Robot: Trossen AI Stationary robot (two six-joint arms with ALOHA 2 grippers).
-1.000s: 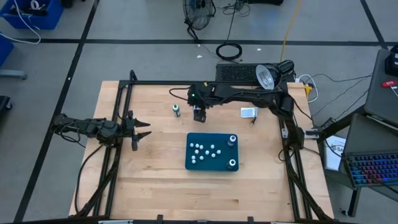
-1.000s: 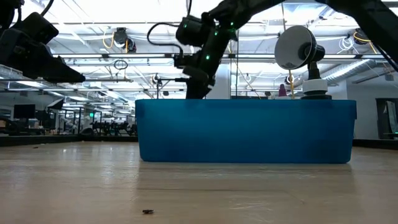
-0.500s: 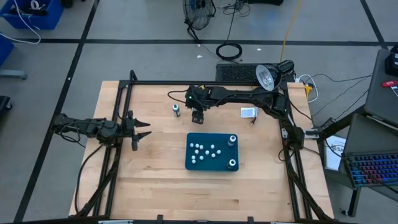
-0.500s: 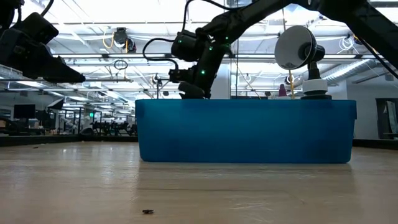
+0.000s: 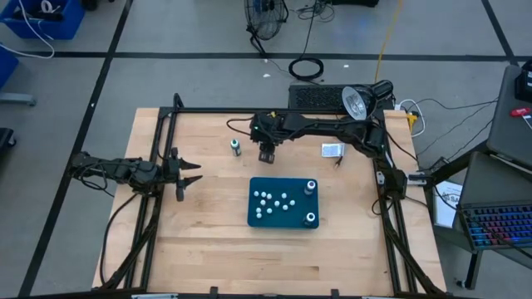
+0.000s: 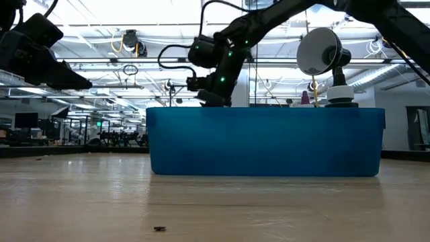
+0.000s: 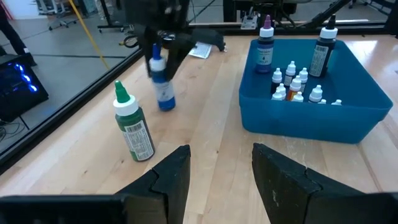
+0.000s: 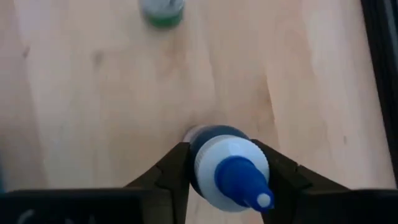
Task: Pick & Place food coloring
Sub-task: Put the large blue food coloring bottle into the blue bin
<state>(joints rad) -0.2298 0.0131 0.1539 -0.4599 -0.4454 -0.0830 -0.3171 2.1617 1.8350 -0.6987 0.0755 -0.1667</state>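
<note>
- Your right gripper [image 5: 266,154] had been open above the blue bottle half a second earlier, then came down and closed on it.
- I read that as the grasp just made, with the drop into the bin yet to come.
- Its fingers [image 8: 171,171] were clamped on the blue food coloring bottle [image 8: 227,165], pressing its white shoulder from both sides; the bottle hung just clear of the table [image 5: 208,241].
- The green bottle stood alone, just left of it, untouched.
- Your left gripper [image 5: 189,173] waited at the left edge, fingers parted and empty.
</note>
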